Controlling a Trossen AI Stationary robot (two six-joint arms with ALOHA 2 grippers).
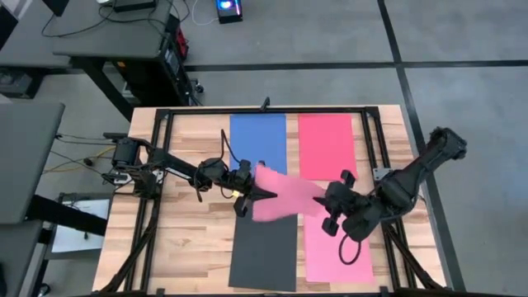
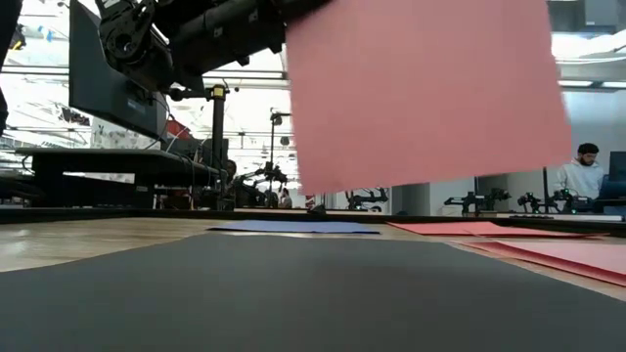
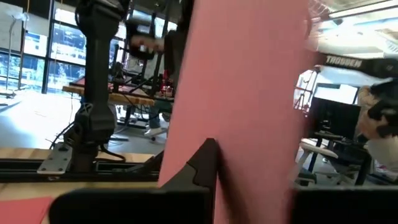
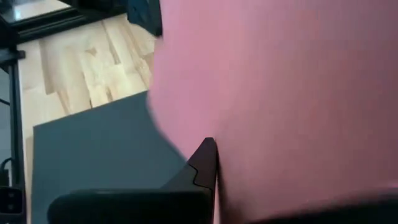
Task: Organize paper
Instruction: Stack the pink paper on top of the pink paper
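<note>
Pink sheet (image 1: 285, 196) aloft | left claw (image 1: 247, 193), right claw (image 1: 334, 206) pinch opposite edges

The only lettering that can be read is in the left wrist view: pale capitals spelling "TROSSEN" along a dark robot arm (image 3: 346, 62) seen farther off, partly blurred. No other text, label, number or sign is legible in the high, low or right wrist views.

A lifted pink sheet (image 1: 285, 194) spans the worktop's (image 1: 186, 239) middle between both grippers; its left edge seems clear.
</note>
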